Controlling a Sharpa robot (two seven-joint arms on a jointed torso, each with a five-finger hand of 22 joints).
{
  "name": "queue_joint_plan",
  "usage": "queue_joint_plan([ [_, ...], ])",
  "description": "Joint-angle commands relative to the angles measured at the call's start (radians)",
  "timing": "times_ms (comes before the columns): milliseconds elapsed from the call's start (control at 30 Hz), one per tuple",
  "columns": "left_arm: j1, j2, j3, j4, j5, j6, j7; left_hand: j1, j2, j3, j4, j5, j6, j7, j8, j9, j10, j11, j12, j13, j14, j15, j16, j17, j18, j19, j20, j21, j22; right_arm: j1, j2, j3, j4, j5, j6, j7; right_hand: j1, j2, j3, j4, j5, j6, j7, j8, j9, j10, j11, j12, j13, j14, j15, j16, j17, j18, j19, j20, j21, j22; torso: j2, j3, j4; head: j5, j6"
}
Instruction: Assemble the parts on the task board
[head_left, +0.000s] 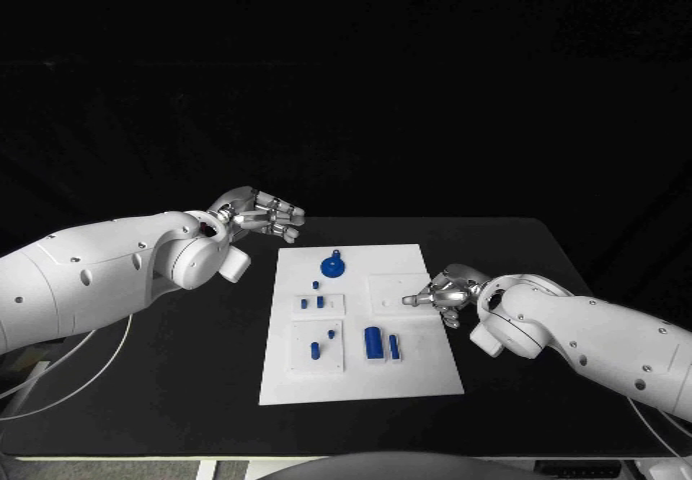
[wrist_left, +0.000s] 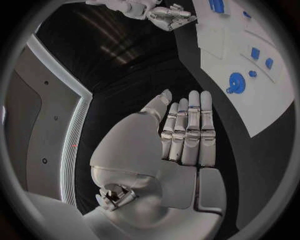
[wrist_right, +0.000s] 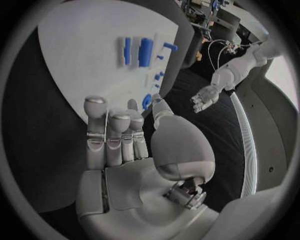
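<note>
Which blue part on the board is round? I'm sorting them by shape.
The round blue part at the far end of the task board, nearest the left hand. The other blue parts are small pegs or cylinders lying on their sides.

The right hand (head_left: 444, 293) hides part of the task board (head_left: 361, 385) edge. The smallest blue parts (head_left: 315, 300) near the board's middle are too small to identify.

A robotics lab is being indicated: a black table (head_left: 548, 250) is being ringed by dark backdrop, with cluttered equipment benches (wrist_right: 212, 12) beyond the table.
</note>
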Motion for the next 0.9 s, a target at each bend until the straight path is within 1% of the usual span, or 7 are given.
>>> queue_joint_plan([
  [33,-0.003,0.014,-0.001,-0.027,0.074,-0.016,0.064,0.005,0.008,0.004,0.002,-0.001,0.012,-0.004,0.004,0.001,0.023,-0.007,0.0,0.0,0.011,-0.004,-0.001,0.002,0.011,0.007,-0.002,0.005,0.004,0.039,0.021,0.003,-0.083,0.194,-0.033,0.282,0.007,0.021,-0.011,-0.023,0.012,-0.006,0.002,-0.006,-0.001,-0.019,0.001,-0.037,-0.03,-0.013,0.001,-0.034,-0.03,0.007,0.03,0.009,-0.059,0.033,-0.022,-0.0036,-0.0076,-0.008,0.045],
  [100,-0.005,0.023,-0.001,-0.049,0.088,-0.02,0.08,0.01,0.01,0.004,-0.003,-0.001,0.023,-0.007,0.004,0.001,0.048,-0.015,-0.001,0.0,0.018,-0.009,-0.002,0.003,0.008,0.005,-0.005,0.005,0.01,0.064,0.044,0.004,-0.144,0.255,-0.036,0.341,0.024,0.036,-0.026,-0.046,0.028,-0.016,0.002,-0.005,-0.003,-0.084,0.005,-0.195,-0.161,-0.045,0.011,-0.118,-0.091,0.011,-0.009,0.015,-0.269,-0.042,-0.032,-0.0053,-0.0128,-0.009,0.06],
  [333,-0.014,0.066,-0.002,-0.134,0.14,-0.016,0.128,0.003,0.016,-0.007,-0.013,-0.007,0.025,-0.008,0.0,0.0,0.043,-0.016,-0.002,0.0,0.014,-0.011,-0.003,0.0,-0.005,-0.01,-0.009,0.001,0.022,0.111,0.154,0.023,-0.365,0.429,-0.023,0.481,0.06,0.077,-0.01,-0.119,0.037,-0.059,0.03,-0.006,-0.009,-0.134,0.038,-0.473,-0.516,-0.124,0.053,-0.442,-0.26,0.007,-0.098,0.062,-0.51,-0.33,-0.061,-0.008,-0.0252,-0.013,0.116],
  [467,-0.02,0.094,-0.001,-0.185,0.165,-0.005,0.152,-0.008,0.011,-0.014,-0.01,-0.012,0.006,-0.014,0.0,0.0,0.006,-0.013,-0.003,0.0,-0.015,-0.006,-0.004,-0.008,-0.005,-0.024,0.002,-0.003,0.01,0.119,0.21,0.039,-0.46,0.514,0.013,0.527,0.045,0.097,0.027,-0.15,0.038,-0.121,0.073,-0.006,-0.011,-0.111,0.111,-0.833,-0.943,-0.219,0.15,-0.806,-0.519,0.016,-0.348,0.167,-0.516,-0.674,-0.072,-0.0042,-0.0256,-0.012,0.141],
  [633,-0.032,0.129,0.002,-0.246,0.208,0.012,0.177,-0.035,-0.006,-0.085,0.01,-0.058,-0.043,-0.027,0.001,-0.001,-0.093,-0.007,-0.004,0.0,-0.148,0.021,-0.002,-0.058,-0.006,-0.129,0.058,-0.006,-0.104,0.122,0.251,0.052,-0.52,0.584,0.072,0.568,0.022,0.101,0.049,-0.176,0.034,-0.167,0.067,-0.008,-0.014,-0.2,0.153,-0.916,-1.083,-0.277,0.204,-0.947,-0.817,0.051,-0.426,0.255,-0.512,-1.11,-0.081,0.0002,-0.0259,-0.002,0.174],
  [767,-0.042,0.146,0.004,-0.28,0.231,0.015,0.188,-0.007,0.037,-0.224,0.01,-0.07,-0.076,-0.038,-0.001,-0.002,-0.134,-0.01,0.003,0.004,-0.248,0.042,-0.003,-0.096,0.068,-0.162,0.148,-0.006,-0.378,0.122,0.265,0.056,-0.538,0.607,0.092,0.582,0.027,0.104,0.033,-0.161,0.035,-0.184,0.065,-0.007,-0.014,-0.251,0.161,-0.918,-1.085,-0.33,0.213,-0.947,-0.842,0.091,-0.455,0.302,-0.5,-1.234,-0.084,0.007,-0.0289,0.005,0.184],
  [900,-0.048,0.154,0.004,-0.3,0.24,0.018,0.194,-0.001,0.051,-0.275,0.003,-0.077,-0.079,-0.044,-0.005,-0.003,-0.146,-0.013,-0.005,0.0,-0.262,0.043,-0.006,-0.098,0.143,-0.135,0.212,0.001,-0.614,0.122,0.267,0.057,-0.544,0.619,0.099,0.588,0.03,0.104,0.019,-0.151,0.036,-0.186,0.068,-0.008,-0.014,-0.255,0.165,-0.917,-1.084,-0.34,0.218,-0.948,-0.843,0.096,-0.466,0.309,-0.495,-1.24,-0.085,0.0123,-0.0294,0.002,0.191],
])
